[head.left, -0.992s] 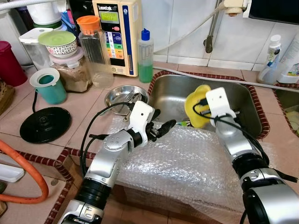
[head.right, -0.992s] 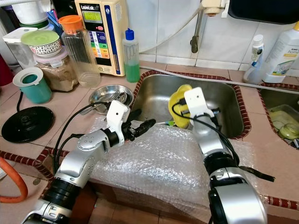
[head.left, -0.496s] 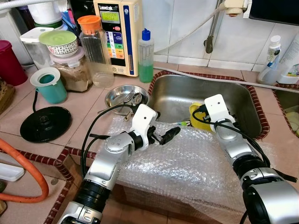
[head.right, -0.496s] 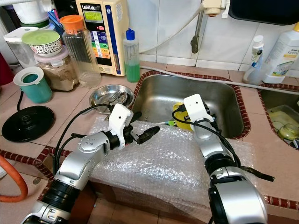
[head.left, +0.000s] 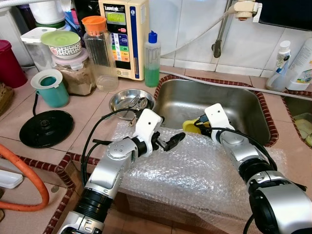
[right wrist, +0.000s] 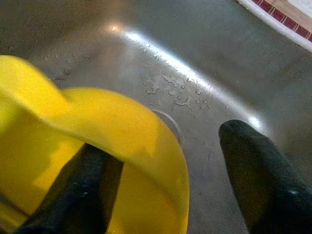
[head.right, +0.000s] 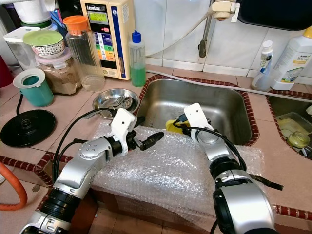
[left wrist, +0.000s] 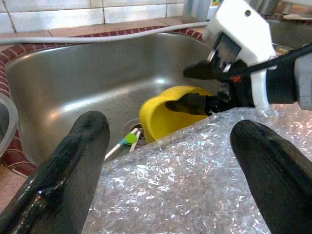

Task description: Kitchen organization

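Observation:
A yellow bowl (head.left: 190, 126) rests tilted on the bottom of the steel sink (head.left: 234, 105), close to its front wall. My right gripper (left wrist: 178, 87) reaches down to the bowl with one finger (right wrist: 90, 195) inside it and the other finger (right wrist: 253, 165) outside, well apart from the rim; the gripper is open. My left gripper (head.left: 171, 142) hovers open just above a sheet of bubble wrap (head.left: 195, 170) at the sink's front edge, holding nothing. A green-and-white utensil (left wrist: 127, 140) lies in the sink beside the bowl.
A steel dish (head.left: 130, 100) with utensils sits left of the sink. Behind it stand a green soap bottle (head.left: 152, 61), a water machine (head.left: 123, 34), jars and a teal cup (head.left: 48, 87). A black kettle base (head.left: 46, 127) lies at the left, bottles (head.left: 282, 68) at the back right.
My right gripper has brought the yellow bowl down from above the sink to its bottom and its fingers now stand apart. The left gripper has barely moved.

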`<state>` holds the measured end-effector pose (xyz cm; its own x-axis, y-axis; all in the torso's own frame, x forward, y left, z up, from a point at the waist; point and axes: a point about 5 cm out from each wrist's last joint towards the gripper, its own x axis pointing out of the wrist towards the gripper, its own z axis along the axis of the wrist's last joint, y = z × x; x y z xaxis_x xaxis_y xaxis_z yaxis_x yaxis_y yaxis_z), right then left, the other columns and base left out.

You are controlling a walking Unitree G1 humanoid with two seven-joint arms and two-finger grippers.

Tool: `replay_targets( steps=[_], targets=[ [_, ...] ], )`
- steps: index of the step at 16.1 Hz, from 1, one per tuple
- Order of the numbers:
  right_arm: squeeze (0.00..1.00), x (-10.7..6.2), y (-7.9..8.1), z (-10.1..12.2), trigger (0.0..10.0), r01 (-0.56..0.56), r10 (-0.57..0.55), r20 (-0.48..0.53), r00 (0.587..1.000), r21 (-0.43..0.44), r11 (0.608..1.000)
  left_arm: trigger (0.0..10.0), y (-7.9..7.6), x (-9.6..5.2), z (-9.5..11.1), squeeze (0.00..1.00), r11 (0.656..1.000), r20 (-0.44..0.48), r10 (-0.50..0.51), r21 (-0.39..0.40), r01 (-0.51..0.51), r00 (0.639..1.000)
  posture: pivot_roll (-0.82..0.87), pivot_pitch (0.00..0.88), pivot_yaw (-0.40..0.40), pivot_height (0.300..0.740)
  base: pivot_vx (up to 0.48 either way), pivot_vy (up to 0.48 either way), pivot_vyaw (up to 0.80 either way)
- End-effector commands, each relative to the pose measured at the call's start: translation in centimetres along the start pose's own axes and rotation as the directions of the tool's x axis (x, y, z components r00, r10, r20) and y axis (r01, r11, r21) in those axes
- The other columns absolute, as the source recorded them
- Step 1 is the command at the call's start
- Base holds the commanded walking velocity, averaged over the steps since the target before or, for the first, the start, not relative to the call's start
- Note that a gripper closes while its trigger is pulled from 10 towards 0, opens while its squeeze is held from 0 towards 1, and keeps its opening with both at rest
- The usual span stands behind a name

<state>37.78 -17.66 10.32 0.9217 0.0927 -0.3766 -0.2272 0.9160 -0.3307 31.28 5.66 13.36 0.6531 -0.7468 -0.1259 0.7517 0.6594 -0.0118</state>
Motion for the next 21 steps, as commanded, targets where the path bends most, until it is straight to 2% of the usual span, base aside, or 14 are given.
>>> replay_targets(
  steps=[1,3,4,5,6,7,10,12,13,15,17,19,20,21],
  targets=[
    [1.00,0.1,0.0,0.6,10.0,0.017,-0.019,0.043,0.999,0.056,0.998,10.0,0.0,0.0,0.3,1.00,1.000,0.000,0.011,0.017,-0.011,1.000,0.07,0.000,0.005,0.740,0.000,0.000,0.00],
    [1.00,0.0,-0.4,2.2,10.0,0.024,-0.048,0.154,0.987,0.151,0.988,10.0,0.5,0.0,0.6,1.00,0.998,0.017,0.058,0.019,-0.058,0.998,0.07,0.000,0.010,0.740,0.000,0.000,0.00],
    [1.00,-0.2,-0.1,2.7,10.0,0.030,-0.049,0.203,0.978,0.093,0.995,10.0,1.3,-0.1,0.9,1.00,0.994,0.029,0.103,0.019,-0.104,0.994,0.06,0.000,0.014,0.740,0.000,0.000,0.00],
    [1.00,-0.3,-0.3,2.8,10.0,0.045,-0.068,0.211,0.975,0.113,0.993,10.0,1.4,-0.1,0.9,1.00,0.993,0.030,0.112,0.022,-0.113,0.993,0.06,0.000,0.014,0.740,0.000,0.000,0.00],
    [1.00,-0.2,-0.5,2.3,10.0,0.036,-0.065,0.170,0.983,0.169,0.985,10.0,1.5,-0.2,0.9,1.00,0.993,0.029,0.119,0.024,-0.120,0.993,0.06,0.000,0.014,0.740,0.000,0.000,0.00],
    [1.00,-0.1,0.1,1.3,10.0,-0.022,0.013,0.079,0.997,0.111,0.994,10.0,1.6,-0.2,0.9,1.00,0.992,0.026,0.126,0.024,-0.127,0.992,0.06,0.000,0.016,0.740,0.000,0.000,0.00],
    [1.00,-0.1,1.1,0.0,10.0,-0.168,0.170,-0.014,0.985,0.088,0.982,10.0,1.6,-0.2,0.9,1.00,0.991,0.026,0.133,0.020,-0.134,0.991,0.07,0.000,0.009,0.740,0.000,0.000,0.00],
    [1.00,-0.1,0.0,0.4,10.0,-0.096,0.099,-0.015,0.995,0.163,0.982,10.0,1.6,-0.2,0.8,1.00,0.990,0.025,0.139,0.018,-0.139,0.990,0.07,0.000,0.007,0.740,0.000,0.000,0.00],
    [1.00,-0.1,0.4,0.7,10.0,-0.172,0.177,-0.012,0.984,0.193,0.966,10.0,1.8,-0.3,0.8,1.00,0.989,0.020,0.147,0.019,-0.148,0.989,0.07,0.000,0.005,0.740,0.000,0.000,0.00],
    [1.00,-0.4,2.0,2.0,10.0,-0.371,0.361,0.087,0.929,0.267,0.889,10.0,2.0,-0.3,0.9,1.00,0.985,0.025,0.172,0.028,-0.173,0.985,0.07,0.000,0.005,0.740,0.000,0.000,0.00],
    [1.00,0.0,0.2,2.2,10.0,-0.142,0.132,0.055,0.990,0.257,0.956,10.0,2.7,-0.5,1.0,1.00,0.973,0.029,0.224,0.046,-0.225,0.974,0.07,0.000,0.005,0.740,0.000,0.000,0.00],
    [1.00,-0.3,0.2,2.9,10.0,-0.186,0.146,0.146,0.979,0.320,0.929,10.0,3.5,-0.9,0.9,1.00,0.958,0.020,0.281,0.042,-0.282,0.959,0.07,0.000,0.007,0.740,0.000,0.000,0.00],
    [1.00,-0.4,0.7,3.2,10.0,-0.268,0.214,0.174,0.961,0.405,0.874,10.0,3.9,-1.0,0.8,1.00,0.951,0.014,0.307,0.036,-0.307,0.952,0.07,0.000,0.007,0.740,0.000,0.000,0.00],
    [1.00,-0.4,0.5,2.7,10.0,-0.243,0.208,0.131,0.969,0.392,0.887,10.0,4.5,-1.3,0.6,1.00,0.938,-0.002,0.345,0.026,-0.345,0.939,0.07,0.000,0.010,0.740,0.000,0.000,0.00]
  ],
)
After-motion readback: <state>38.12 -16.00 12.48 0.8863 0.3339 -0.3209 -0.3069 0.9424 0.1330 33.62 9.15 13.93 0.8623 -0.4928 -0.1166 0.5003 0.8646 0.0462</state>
